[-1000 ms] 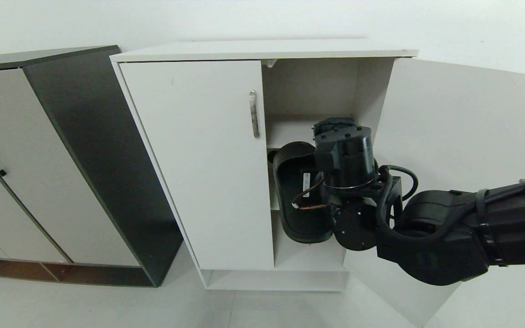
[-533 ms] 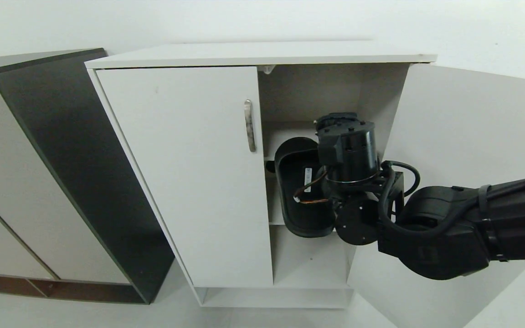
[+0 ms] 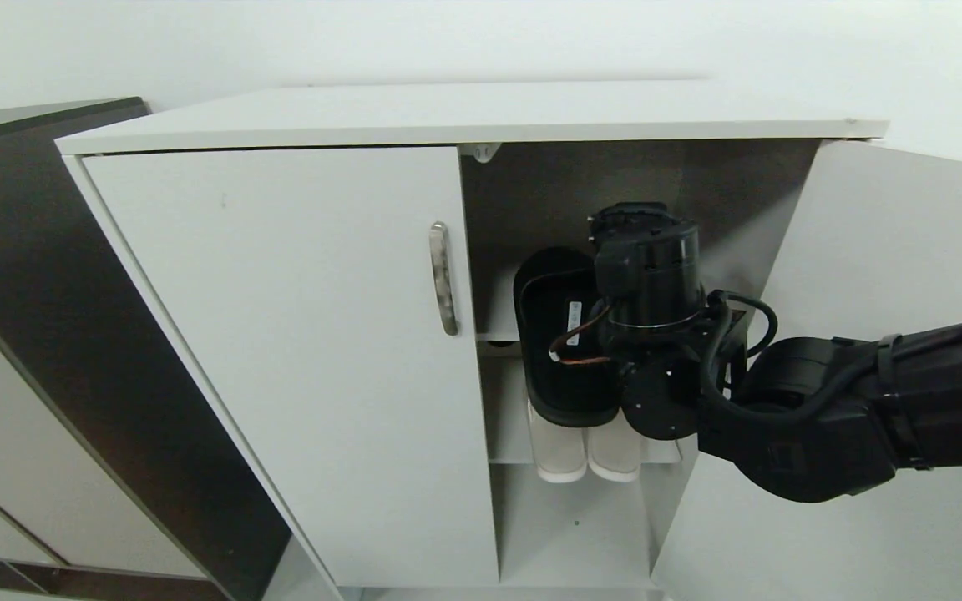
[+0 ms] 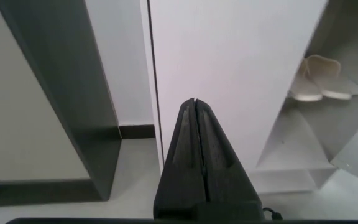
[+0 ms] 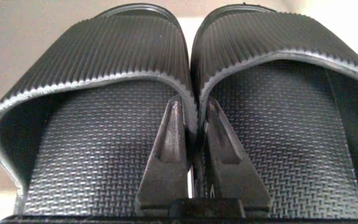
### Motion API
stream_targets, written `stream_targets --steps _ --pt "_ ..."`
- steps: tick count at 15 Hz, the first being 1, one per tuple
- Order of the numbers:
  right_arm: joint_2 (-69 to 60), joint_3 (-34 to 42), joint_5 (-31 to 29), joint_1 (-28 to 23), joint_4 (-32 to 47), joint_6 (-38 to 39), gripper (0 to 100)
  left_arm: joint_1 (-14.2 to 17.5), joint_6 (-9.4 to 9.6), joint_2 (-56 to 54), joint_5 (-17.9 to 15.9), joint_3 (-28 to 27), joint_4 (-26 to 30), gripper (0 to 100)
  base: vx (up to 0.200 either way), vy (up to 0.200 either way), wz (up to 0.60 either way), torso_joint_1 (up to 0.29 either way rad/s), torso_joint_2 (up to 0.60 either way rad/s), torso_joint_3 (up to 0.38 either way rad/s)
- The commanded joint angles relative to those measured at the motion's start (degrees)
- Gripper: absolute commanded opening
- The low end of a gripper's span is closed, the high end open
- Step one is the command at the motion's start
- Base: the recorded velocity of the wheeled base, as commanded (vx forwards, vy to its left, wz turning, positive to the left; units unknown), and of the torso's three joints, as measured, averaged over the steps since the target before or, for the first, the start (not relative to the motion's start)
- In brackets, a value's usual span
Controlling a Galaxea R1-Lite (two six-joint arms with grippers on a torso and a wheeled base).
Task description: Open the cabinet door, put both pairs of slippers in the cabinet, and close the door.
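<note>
The white cabinet (image 3: 464,113) has its right door (image 3: 890,250) swung open and its left door (image 3: 297,334) closed. My right gripper (image 5: 191,109) is shut on the inner edges of a pair of black slippers (image 5: 104,74), pinching them together. In the head view the black slippers (image 3: 564,334) hang in the cabinet opening, toes up, across the upper shelf's front edge. A pair of white slippers (image 3: 585,451) lies on the middle shelf below them. My left gripper (image 4: 194,102) is shut and empty, low in front of the closed door, with the white slippers (image 4: 325,87) off to its side.
A dark grey cabinet (image 3: 30,275) stands close on the left of the white one. The closed door carries a metal handle (image 3: 443,278) near the opening. The bottom shelf (image 3: 573,526) is bare.
The head camera has drawn closer to the cabinet. My right arm has kept the black slippers at about the same height, and the white slippers on the shelf below have come into view.
</note>
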Motion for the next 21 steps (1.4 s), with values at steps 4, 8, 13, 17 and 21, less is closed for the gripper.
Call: stream_targets --steps 4,8,13,17,21 --pt "0.39 0.99 0.48 -0.3 -1.41 0.0 0 -0.01 0.0 0.08 0.01 0.0 -0.01 0 0.0 0.0 0.0 0.0 0.0 0.0" --pt "2.23 0.38 3.38 -2.23 -1.94 -1.15 0 -0.01 -0.09 0.08 0.01 0.0 -0.01 0 0.0 0.0 0.0 0.0 0.0 0.0" --pt "6.72 -7.71 4.88 -5.66 -1.41 -3.17 0 -0.01 -0.18 0.08 0.01 0.0 -0.01 0 0.0 0.0 0.0 0.0 0.0 0.0" --pt "9.53 -15.18 5.05 -8.03 4.39 -3.17 0 -0.01 -0.27 0.08 0.01 0.0 -0.01 0 0.0 0.0 0.0 0.0 0.0 0.0" --pt "12.34 -20.54 5.05 -9.09 7.9 -2.99 0 -0.01 -0.35 0.08 0.1 0.0 -0.01 0 0.0 0.0 0.0 0.0 0.0 0.0"
